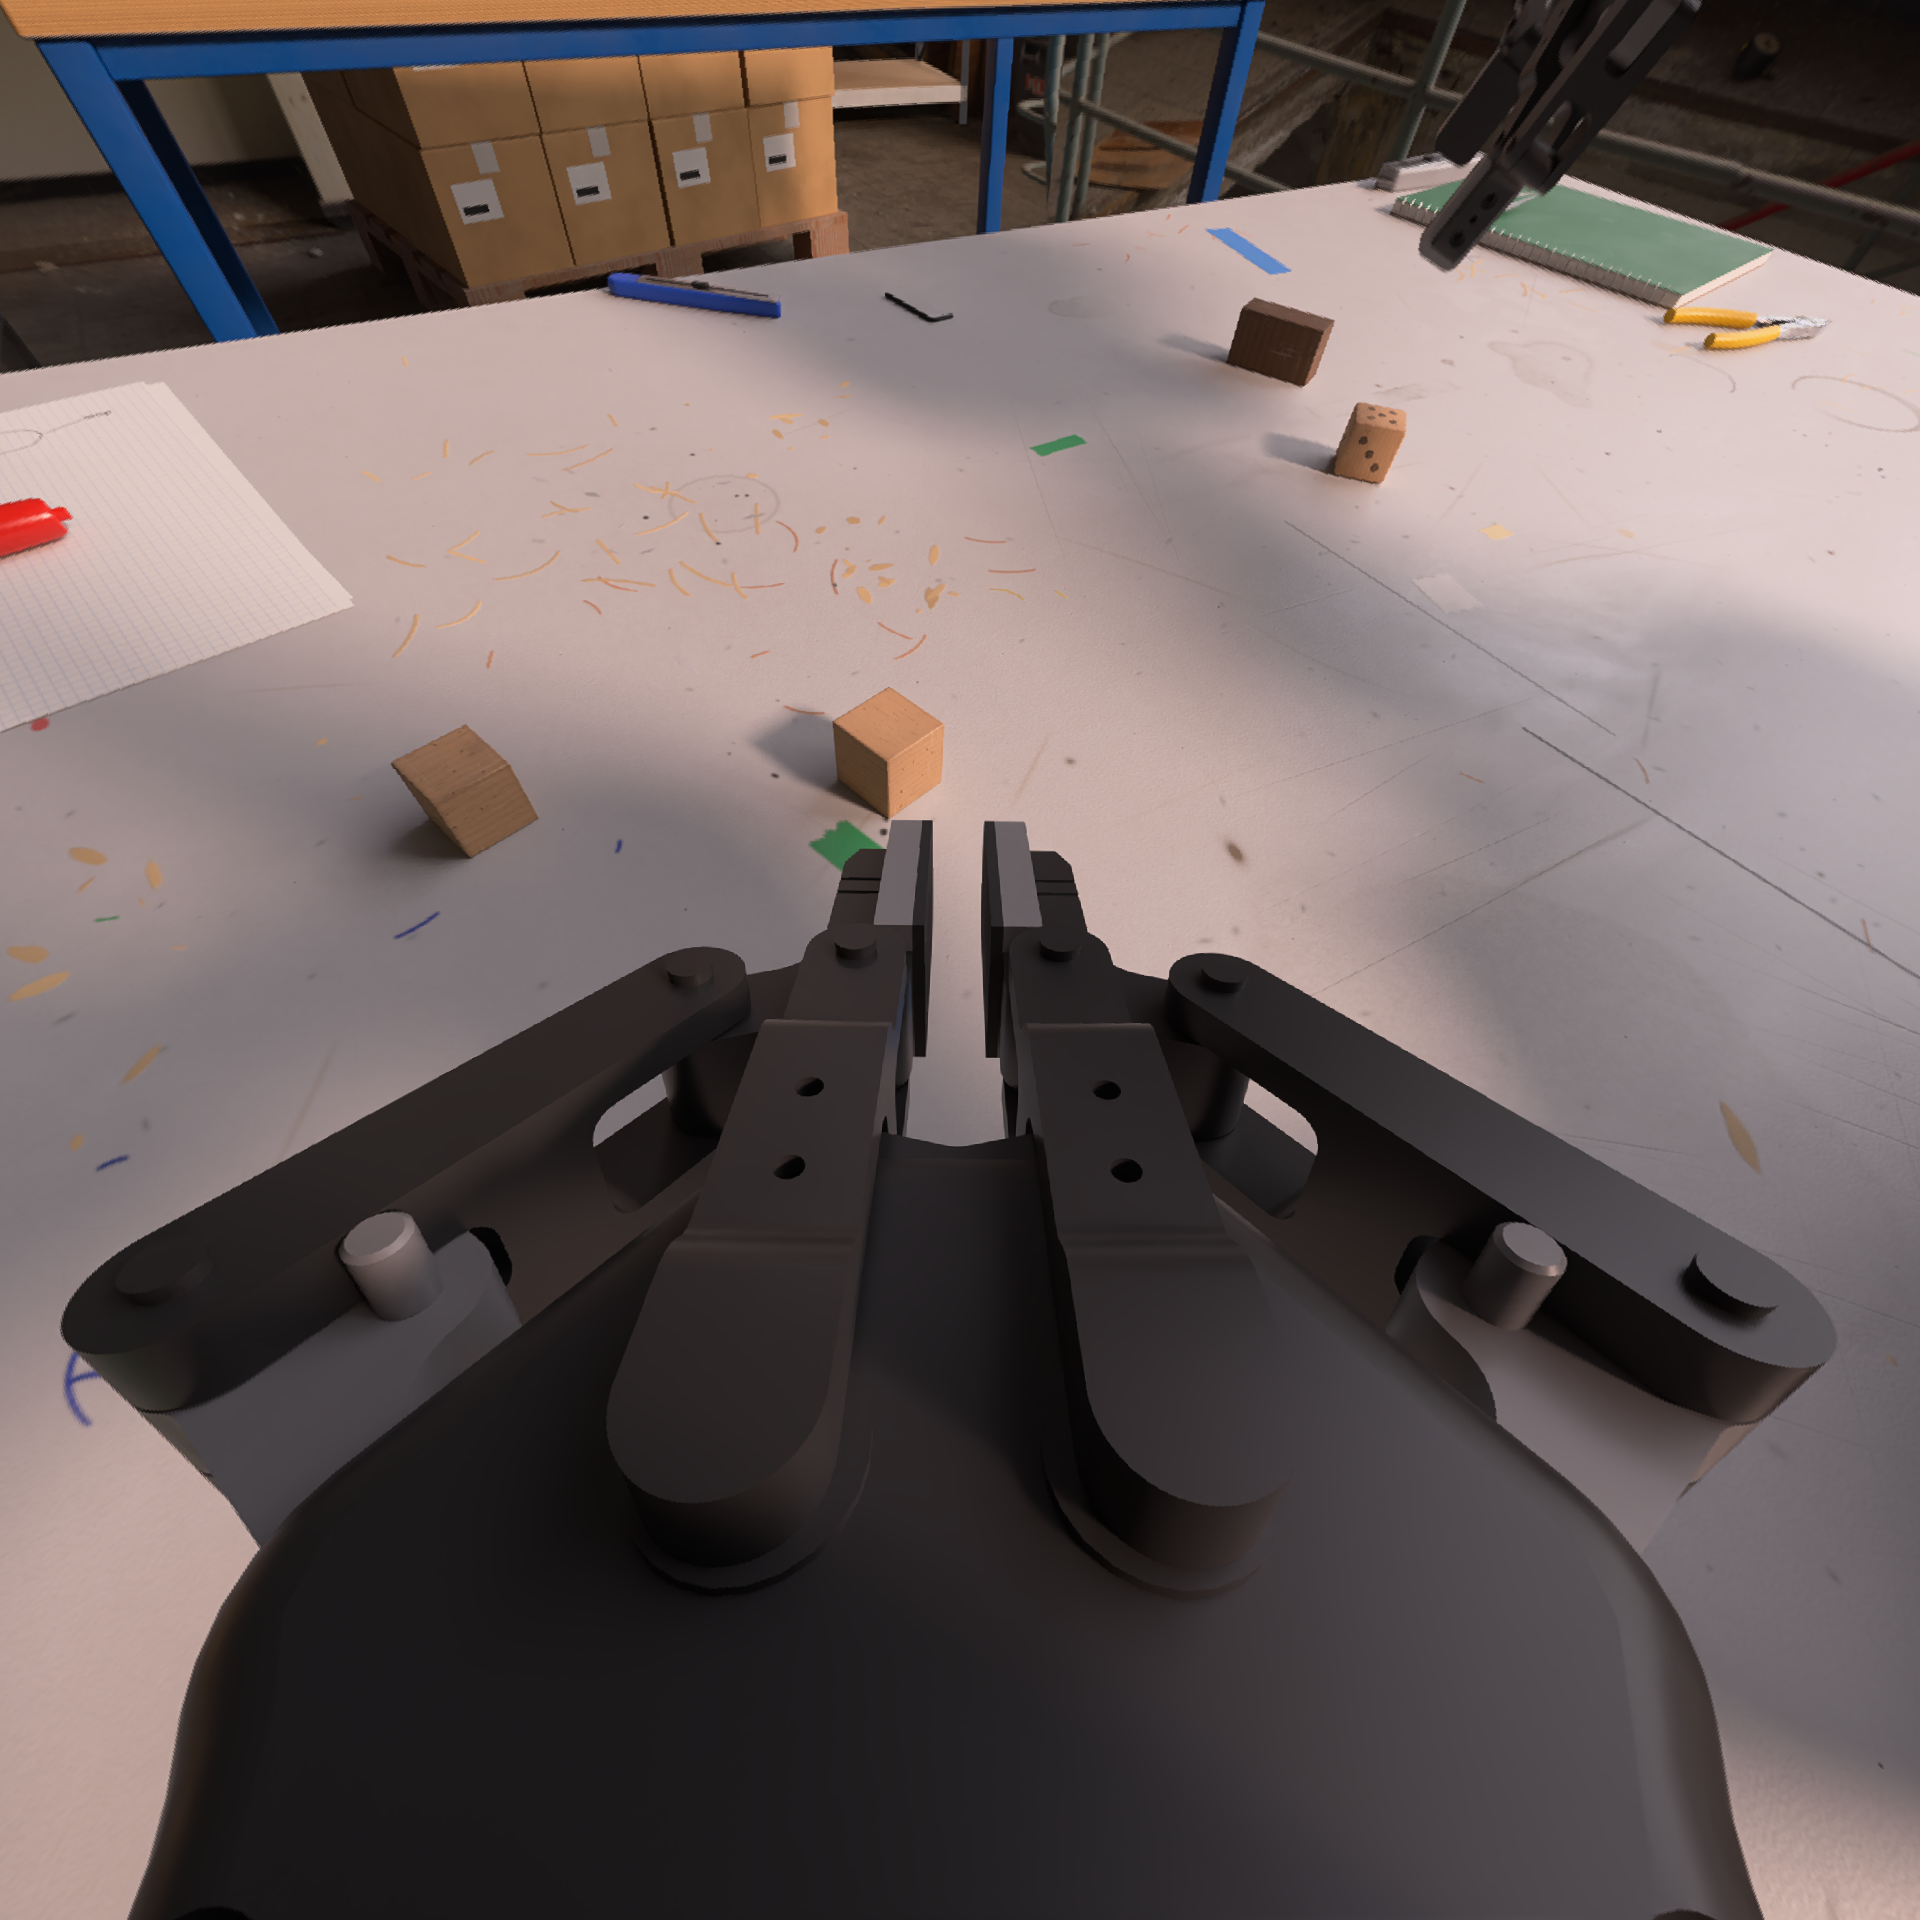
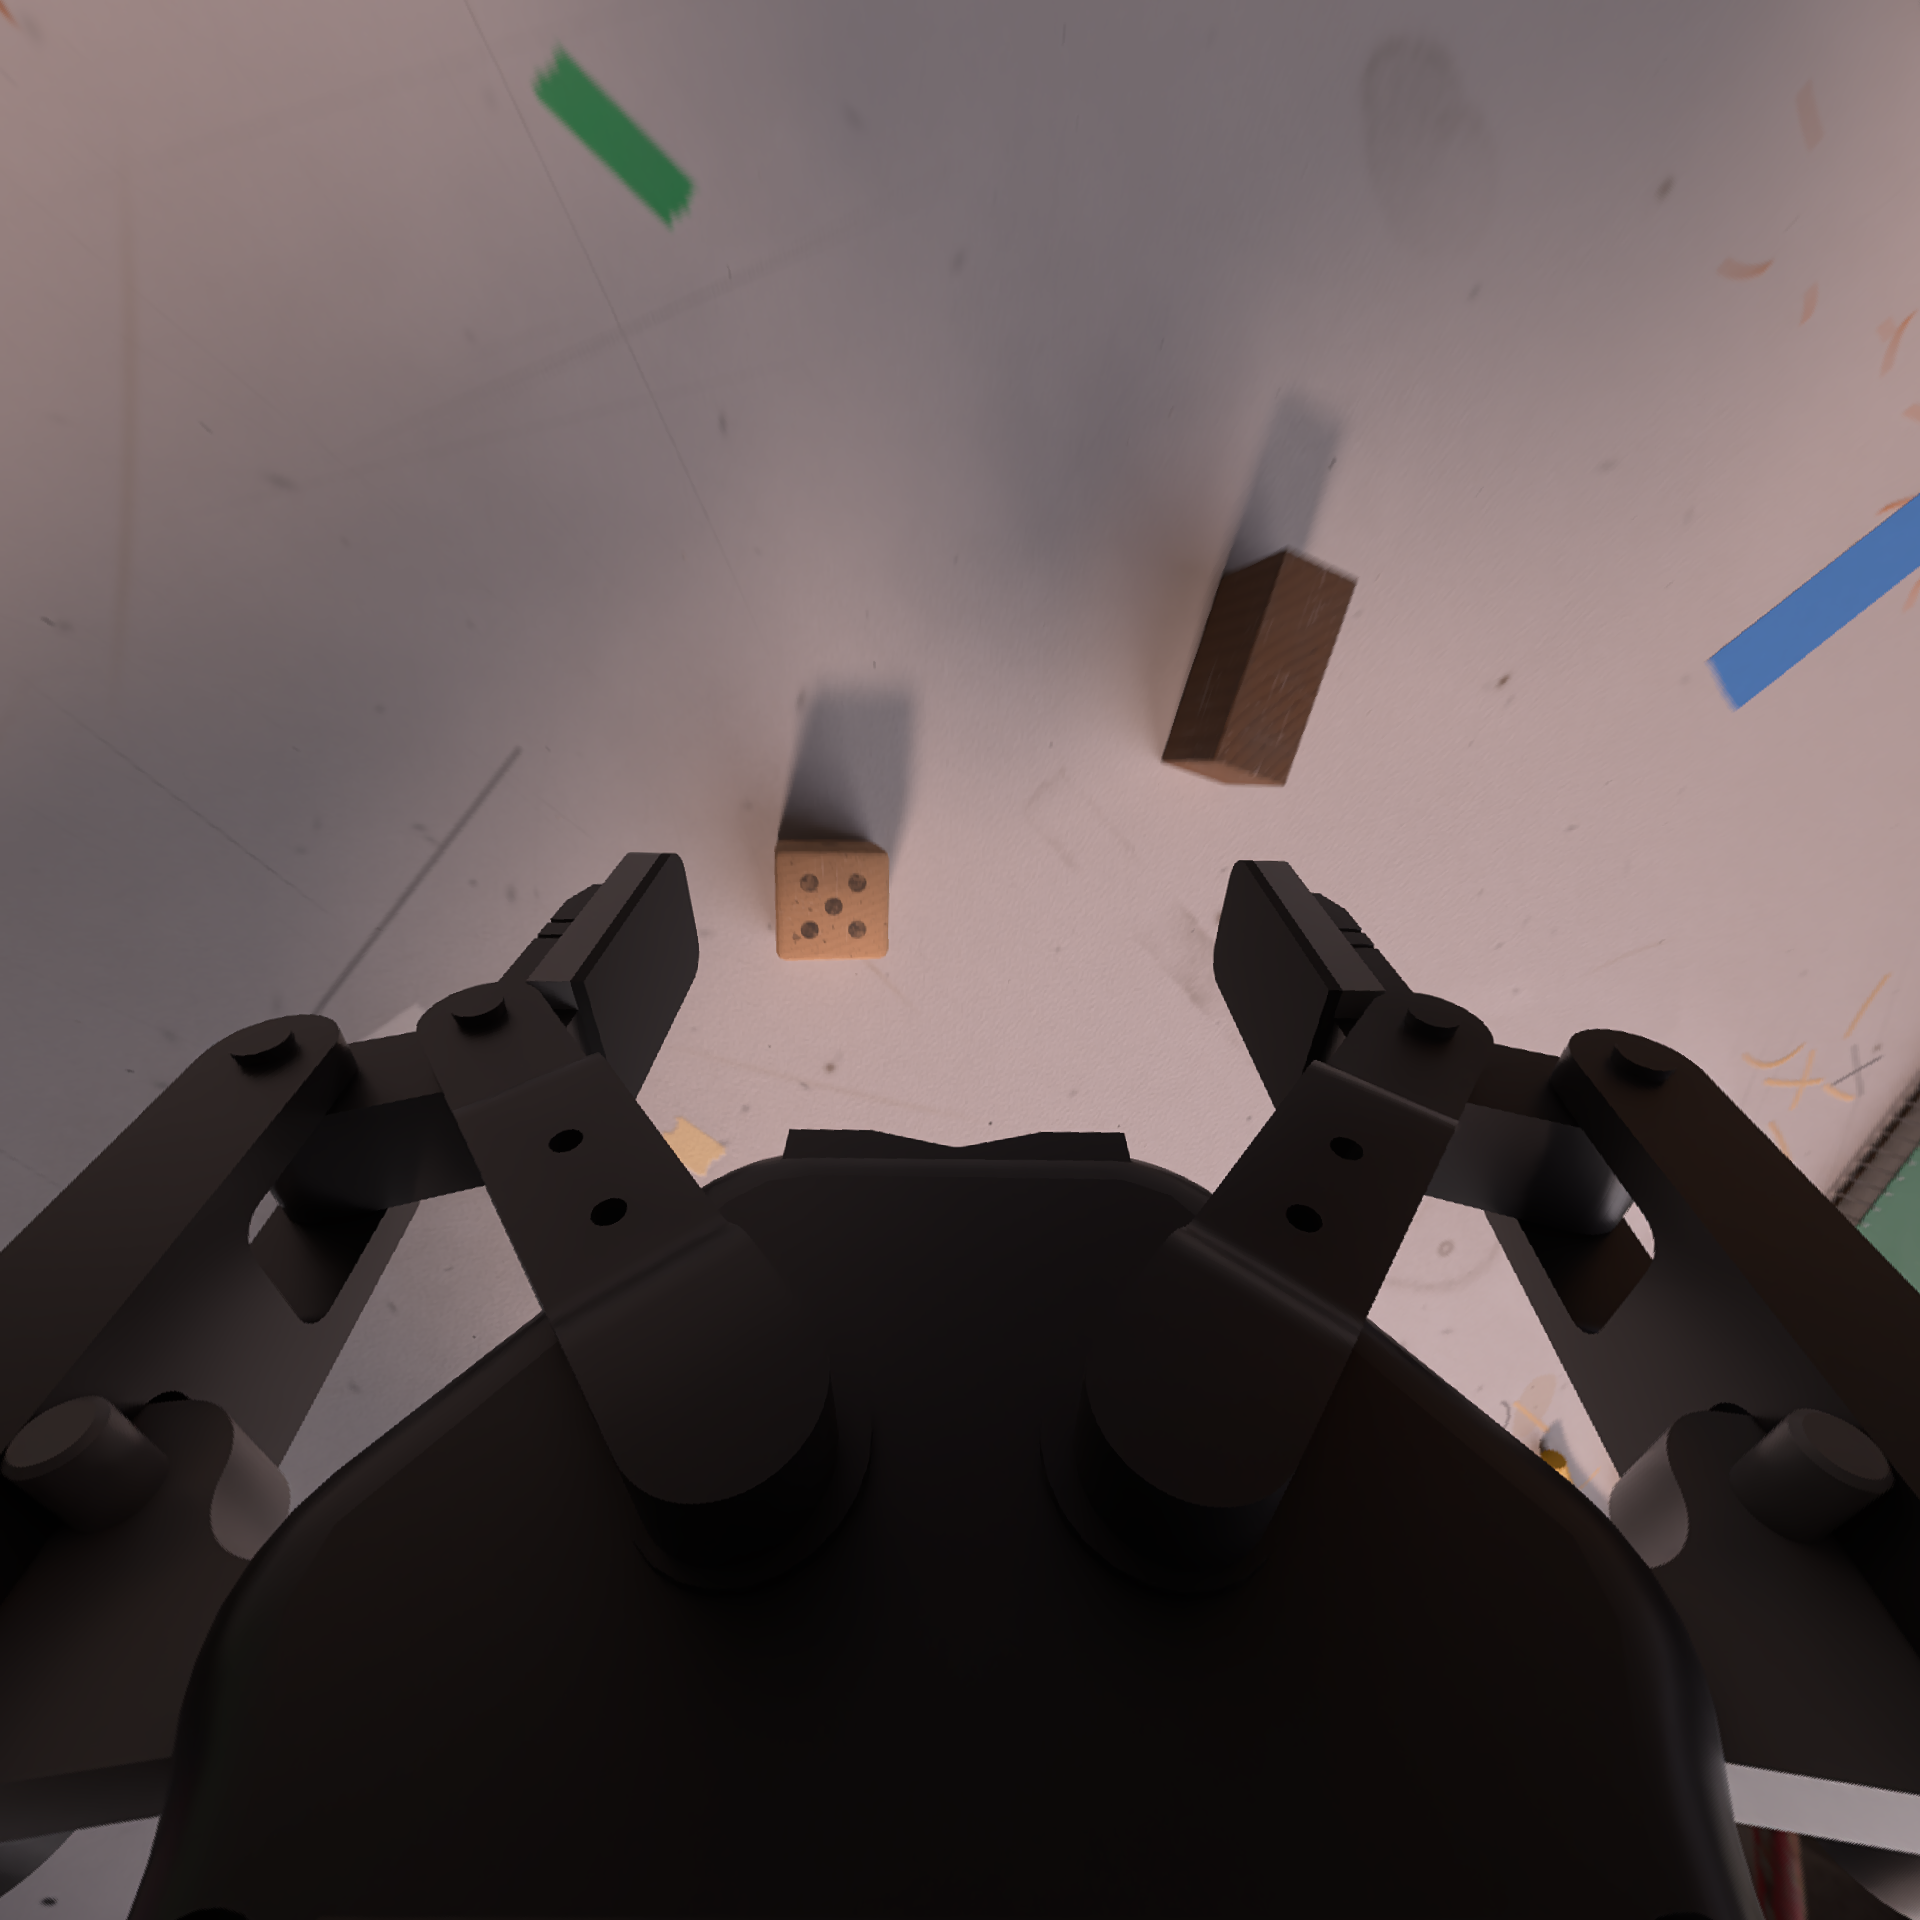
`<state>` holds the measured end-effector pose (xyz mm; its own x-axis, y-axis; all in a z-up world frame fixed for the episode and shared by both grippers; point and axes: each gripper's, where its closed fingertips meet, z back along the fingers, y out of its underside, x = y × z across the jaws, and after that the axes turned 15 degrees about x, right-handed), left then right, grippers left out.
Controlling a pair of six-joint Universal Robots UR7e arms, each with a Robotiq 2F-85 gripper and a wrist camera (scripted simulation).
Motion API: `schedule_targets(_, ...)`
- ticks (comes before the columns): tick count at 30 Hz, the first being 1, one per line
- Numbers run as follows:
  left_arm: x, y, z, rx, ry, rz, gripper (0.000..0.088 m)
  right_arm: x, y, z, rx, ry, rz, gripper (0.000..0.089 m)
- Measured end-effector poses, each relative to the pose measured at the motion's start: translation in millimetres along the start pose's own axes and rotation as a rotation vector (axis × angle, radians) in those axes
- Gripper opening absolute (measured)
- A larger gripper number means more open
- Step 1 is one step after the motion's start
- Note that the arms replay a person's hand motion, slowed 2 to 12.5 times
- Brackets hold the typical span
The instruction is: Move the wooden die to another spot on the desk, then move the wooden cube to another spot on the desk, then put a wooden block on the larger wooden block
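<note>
In the left wrist view, a light wooden cube sits just ahead of my left gripper. Its fingers are drawn together with only a narrow gap and hold nothing. A tilted light wooden block lies to the left. A dark brown block and a dotted wooden die stand at the far right, with my right gripper above them. In the right wrist view, my right gripper is wide open above the die, which lies nearer the left finger. The dark block is beyond, to the right.
On the white desk are a green notebook, yellow pliers, a blue utility knife, a black hex key, and grid paper with a red marker. Wood shavings and tape strips lie about. Cardboard boxes stand beyond the desk.
</note>
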<state>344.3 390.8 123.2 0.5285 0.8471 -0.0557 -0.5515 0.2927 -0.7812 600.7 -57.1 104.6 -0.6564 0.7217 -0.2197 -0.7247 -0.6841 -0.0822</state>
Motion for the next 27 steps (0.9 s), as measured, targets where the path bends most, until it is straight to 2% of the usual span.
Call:
schedule_targets(4, 0.6, -0.7, 1.1, -0.005, -0.002, 0.001, 0.0086, 3.3, -15.6, 30.6, -0.103, 0.006, 0.018, 0.0854)
schedule_targets(7, 1.0, -1.4, 2.0, -0.009, -0.004, 0.001, 0.0086, 14.0, -29.5, 53.7, -0.187, -0.008, 0.057, 0.0854)
schedule_targets(10, 1.5, -2.2, 2.8, -0.013, -0.005, 0.002, 0.0086, 33.3, -43.5, 74.6, -0.263, -0.042, 0.125, 0.0854)
schedule_targets(14, 2.1, -3.3, 3.4, -0.018, -0.007, 0.003, 0.0086, 68.1, -59.2, 95.9, -0.335, -0.095, 0.252, 0.0854)
schedule_targets(20, 2.3, -5.2, 3.8, -0.027, -0.006, 0.006, 0.0086, 121.4, -80.1, 114.3, -0.401, -0.131, 0.438, 0.0854)
schedule_targets(27, 0.4, -6.5, 3.6, -0.032, 0.002, 0.005, 0.0086, 181.7, -101.4, 116.8, -0.430, -0.132, 0.628, 0.0854)
